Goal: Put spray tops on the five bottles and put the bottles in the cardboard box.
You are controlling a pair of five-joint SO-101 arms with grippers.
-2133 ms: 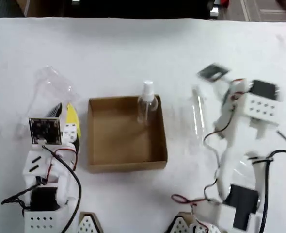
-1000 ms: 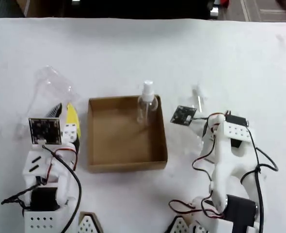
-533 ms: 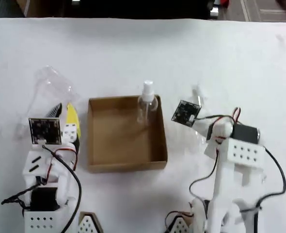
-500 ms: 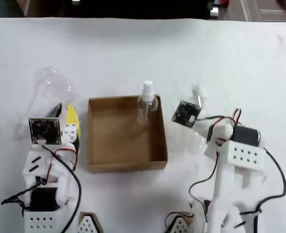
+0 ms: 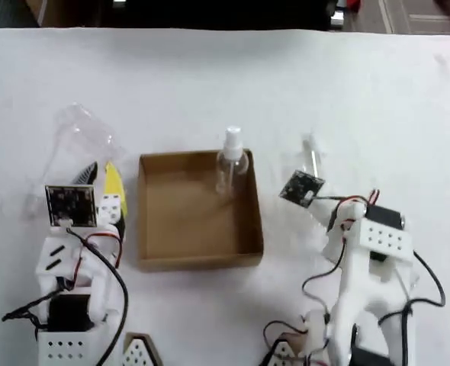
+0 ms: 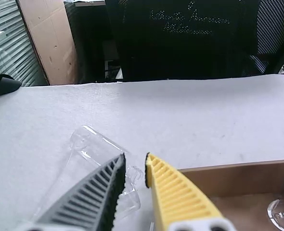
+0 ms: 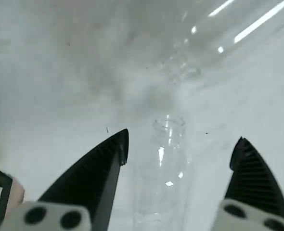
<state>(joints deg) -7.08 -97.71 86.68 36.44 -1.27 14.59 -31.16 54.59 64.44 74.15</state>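
The cardboard box (image 5: 200, 242) sits mid-table, and one clear bottle with a white spray top (image 5: 232, 162) stands in its far right corner. My right arm (image 5: 368, 248) is just right of the box. My right gripper (image 7: 182, 136) is open wide, and a topless clear bottle (image 7: 164, 163) lies on the table between its black fingers, untouched. Another clear bottle (image 7: 190, 53) lies beyond it. My left gripper (image 6: 135, 156) sits left of the box with its grey and yellow fingers barely apart and nothing between them. A clear bottle (image 6: 91, 150) lies just past its tips.
Clear bottles (image 5: 80, 128) lie at the left of the table beyond my left arm (image 5: 72, 267). A clear bottle lies right of the box's far corner. The far half of the white table (image 5: 233, 69) is bare.
My right arm swung in from the far right toward the box, then drew back and down over the bottle lying beside the box. The left arm, box and standing bottle have not moved.
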